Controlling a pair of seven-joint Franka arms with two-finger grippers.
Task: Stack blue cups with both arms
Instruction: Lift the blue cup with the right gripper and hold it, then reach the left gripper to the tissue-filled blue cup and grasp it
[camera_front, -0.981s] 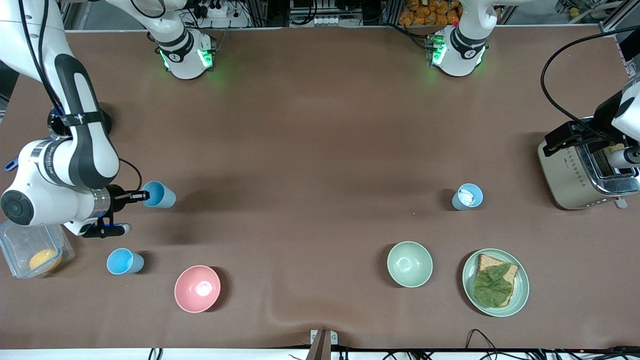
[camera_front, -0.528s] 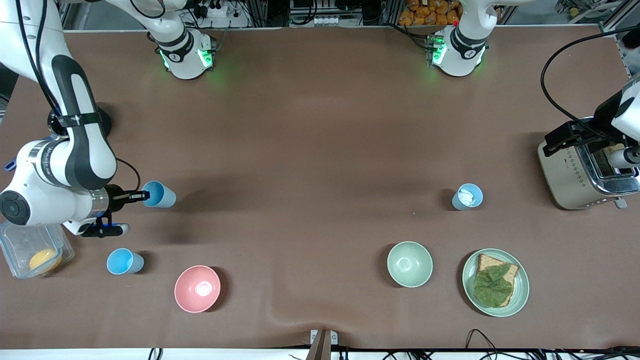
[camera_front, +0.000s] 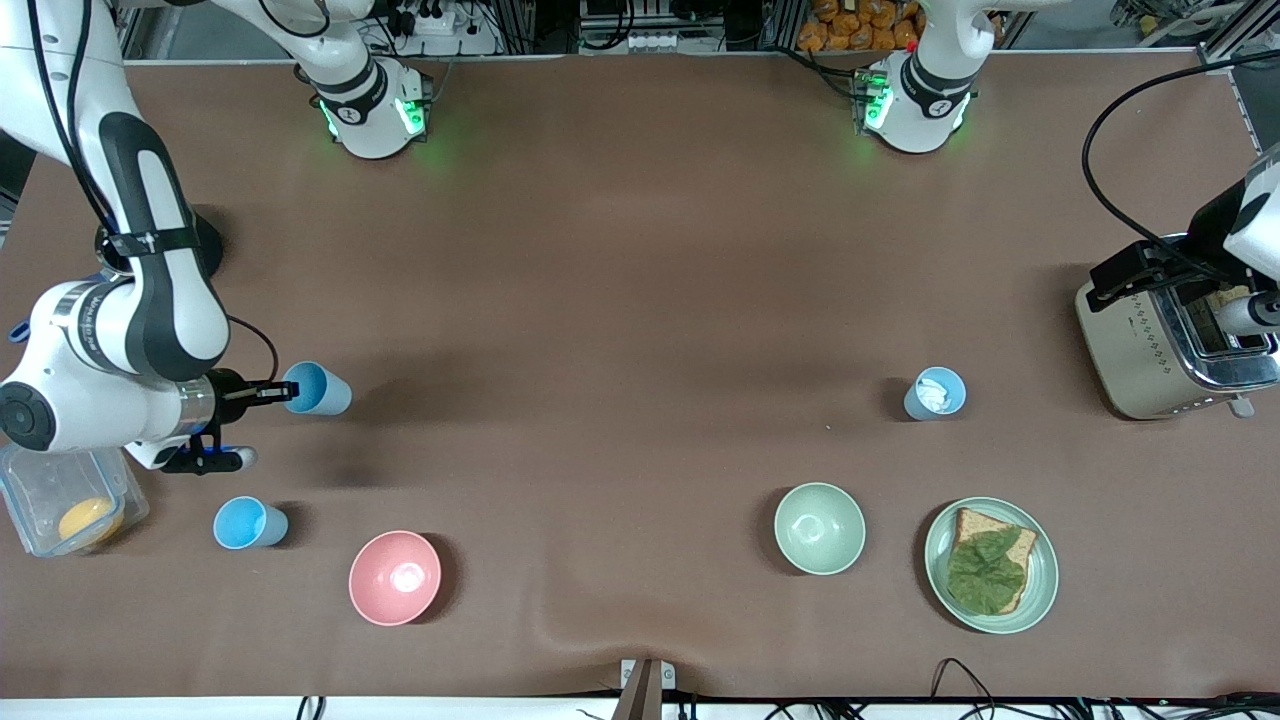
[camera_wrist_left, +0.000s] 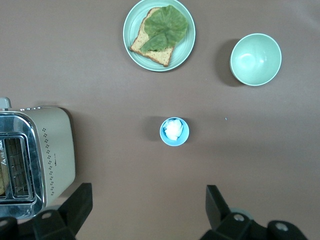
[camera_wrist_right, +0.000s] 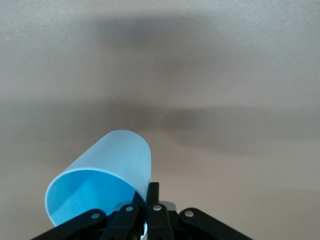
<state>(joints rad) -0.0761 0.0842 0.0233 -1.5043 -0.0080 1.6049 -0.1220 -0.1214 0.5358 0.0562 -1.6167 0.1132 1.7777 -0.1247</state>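
My right gripper (camera_front: 281, 392) is shut on the rim of a blue cup (camera_front: 318, 389), which it holds tilted on its side above the table at the right arm's end. In the right wrist view the cup (camera_wrist_right: 107, 172) opens toward the camera, its wall pinched between the fingers (camera_wrist_right: 153, 197). A second blue cup (camera_front: 249, 523) stands upright nearer the front camera. A third blue cup (camera_front: 935, 393), with something white inside, stands toward the left arm's end. My left gripper (camera_wrist_left: 148, 196) hangs open and empty high above that third cup (camera_wrist_left: 174, 131), beside the toaster.
A pink bowl (camera_front: 394, 577) sits beside the second cup. A pale green bowl (camera_front: 819, 527) and a plate with bread and a leaf (camera_front: 990, 564) lie near the third cup. A toaster (camera_front: 1165, 335) stands at the left arm's end, a clear box (camera_front: 62, 498) at the right arm's.
The right arm's elbow has shifted slightly while the held cup stays almost in place. The left arm's upper part has shifted slightly, while its gripper stays almost in place.
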